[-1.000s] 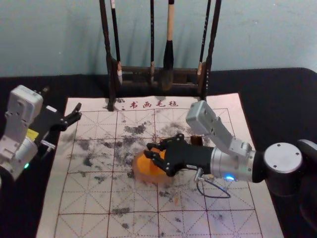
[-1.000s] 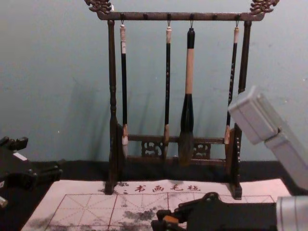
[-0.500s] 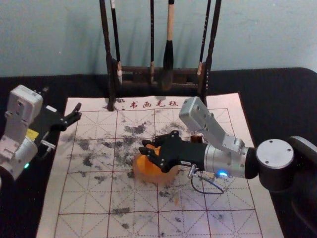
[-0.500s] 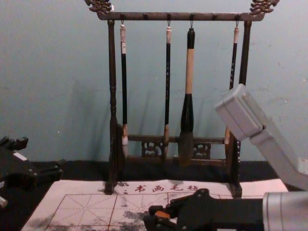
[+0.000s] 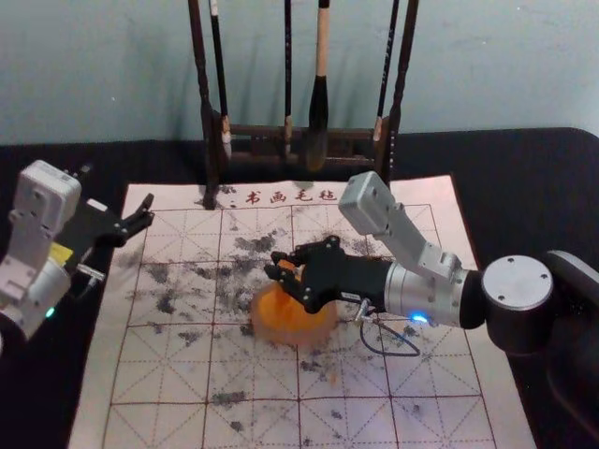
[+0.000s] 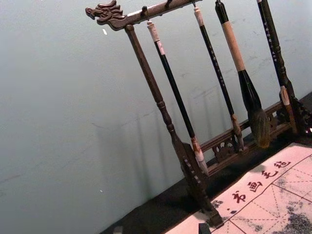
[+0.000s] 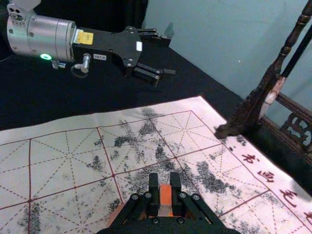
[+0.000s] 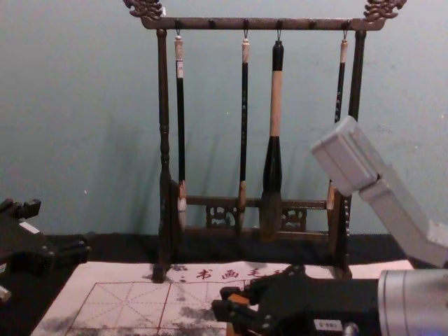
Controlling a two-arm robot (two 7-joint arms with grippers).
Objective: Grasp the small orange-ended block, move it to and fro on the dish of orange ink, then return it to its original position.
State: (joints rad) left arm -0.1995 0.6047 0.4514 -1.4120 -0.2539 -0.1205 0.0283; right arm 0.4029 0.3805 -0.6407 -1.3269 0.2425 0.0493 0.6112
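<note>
Evidently your right gripper (image 5: 276, 265) has its fingers closed on the sides of the small orange-ended block (image 7: 165, 194), pale mid-body, held over the round, translucent dish of orange ink (image 5: 320, 331); contact with ink unclear. Block likely light, stiff; lower end probably slick if wet. Best grip: high on opposite flat sides, moderate squeeze, against twisting. Left gripper (image 7: 167, 57) idle, spread open, by the mat's left edge.

Orange-ended block (image 7: 165, 195), held, at round dish (image 5: 320, 331) of orange ink
</note>
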